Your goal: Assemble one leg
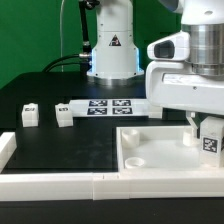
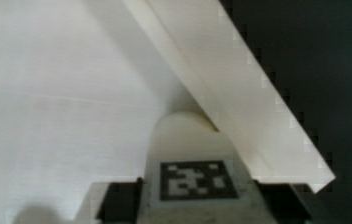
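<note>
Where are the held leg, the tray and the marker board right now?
leg point(image 1: 210, 143), exterior view, its tagged face between the fingers.
tray point(image 1: 135, 132), exterior view, its raised rear rim.
marker board point(image 1: 108, 105), exterior view, its middle tags.

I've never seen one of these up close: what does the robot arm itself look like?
The arm is mostly glossy white with rounded, boxy casings and shiny silver sections between them. Its gripper ends in two slim fingers. Behind it stands a white column-like base with a black warning triangle and a thin cable looping beside it.

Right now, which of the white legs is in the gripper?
The leg over the tray, at the exterior view's right, is between the gripper fingers. The two other legs stand free on the table.
</note>
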Robot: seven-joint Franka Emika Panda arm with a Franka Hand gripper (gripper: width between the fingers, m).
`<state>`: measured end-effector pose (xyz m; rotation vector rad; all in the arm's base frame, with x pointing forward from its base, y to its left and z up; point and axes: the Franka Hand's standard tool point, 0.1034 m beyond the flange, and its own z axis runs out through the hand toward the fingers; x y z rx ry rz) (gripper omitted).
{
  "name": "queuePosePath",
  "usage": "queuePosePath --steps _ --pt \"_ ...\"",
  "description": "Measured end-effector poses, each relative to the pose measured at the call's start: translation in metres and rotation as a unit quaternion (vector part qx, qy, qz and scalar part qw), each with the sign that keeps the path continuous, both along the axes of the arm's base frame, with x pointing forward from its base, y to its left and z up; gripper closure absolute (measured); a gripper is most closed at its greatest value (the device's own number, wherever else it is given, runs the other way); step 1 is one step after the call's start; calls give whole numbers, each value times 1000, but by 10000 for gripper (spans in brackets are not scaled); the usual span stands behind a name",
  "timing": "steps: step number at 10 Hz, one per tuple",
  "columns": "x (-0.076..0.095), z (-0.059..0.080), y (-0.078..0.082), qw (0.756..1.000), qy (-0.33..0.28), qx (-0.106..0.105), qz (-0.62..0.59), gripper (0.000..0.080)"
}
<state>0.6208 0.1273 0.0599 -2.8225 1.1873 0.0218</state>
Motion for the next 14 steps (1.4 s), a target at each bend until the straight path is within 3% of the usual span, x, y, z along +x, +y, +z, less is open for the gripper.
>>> queuePosePath --steps 2,5,6,7,8,9,11,14 --pt "1 0 2 992 10 7 -125 509" --pt "2 0 2 984 9 18 -176 509" --pt "2 0 2 986 8 18 -167 427" --pt "2 0 1 990 6 17 -142 427" --pt "4 0 -2 992 1 19 -123 227" --pt "5 1 -3 998 -10 15 -67 227" --pt "3 -1 3 999 -23 10 34 153" --pt "5 -1 0 970 -41 2 238 151"
